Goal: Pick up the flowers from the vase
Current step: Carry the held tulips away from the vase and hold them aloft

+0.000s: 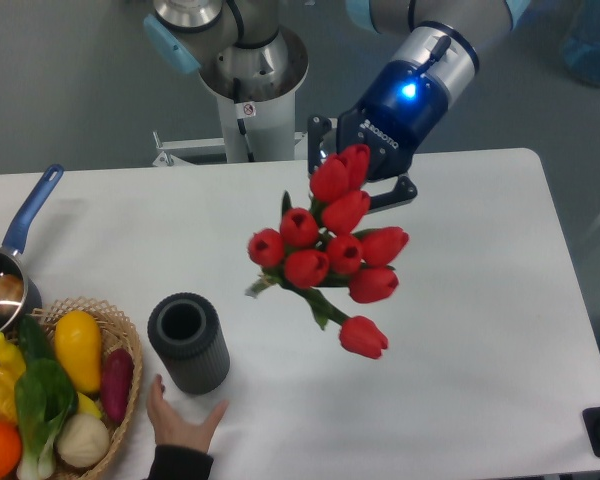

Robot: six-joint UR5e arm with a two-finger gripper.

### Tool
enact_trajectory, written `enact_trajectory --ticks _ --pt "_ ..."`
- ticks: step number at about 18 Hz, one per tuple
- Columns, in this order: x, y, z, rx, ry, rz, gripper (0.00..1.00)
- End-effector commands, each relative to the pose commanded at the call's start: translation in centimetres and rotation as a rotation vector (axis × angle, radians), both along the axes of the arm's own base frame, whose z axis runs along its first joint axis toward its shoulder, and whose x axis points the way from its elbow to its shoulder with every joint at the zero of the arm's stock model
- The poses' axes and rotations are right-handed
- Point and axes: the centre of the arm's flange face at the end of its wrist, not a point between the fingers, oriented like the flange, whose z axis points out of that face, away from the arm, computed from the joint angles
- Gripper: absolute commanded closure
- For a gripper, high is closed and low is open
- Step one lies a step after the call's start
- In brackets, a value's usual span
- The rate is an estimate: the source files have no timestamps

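The flowers hang above the table, right of the vase; a basket sits left of the vase.

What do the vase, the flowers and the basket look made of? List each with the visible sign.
Vase: matte dark grey, vertically ribbed; probably rubber or plastic, no shine.
Flowers: uniform glossy red buds on stiff green stems, likely artificial plastic or fabric; carried by the robot hand.
Basket: woven tan wicker, weave visible along the rim.
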Motion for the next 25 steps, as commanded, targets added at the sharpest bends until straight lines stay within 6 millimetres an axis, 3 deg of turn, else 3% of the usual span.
enact_trajectory --ticks 7,12,19,25 --pt "-2.4 -2.6 -3.3 -0.252 0.228 0.031 0.97" --pt "-5.7 -6.9 -4.5 -0.403 0.469 -0.028 0.94" --pt "-6.3 -9.2 -6.8 -0.725 0.534 -0.085 0.93" --pt "-7.5 -10.2 -6.5 -0.919 0.564 -0.171 0.94"
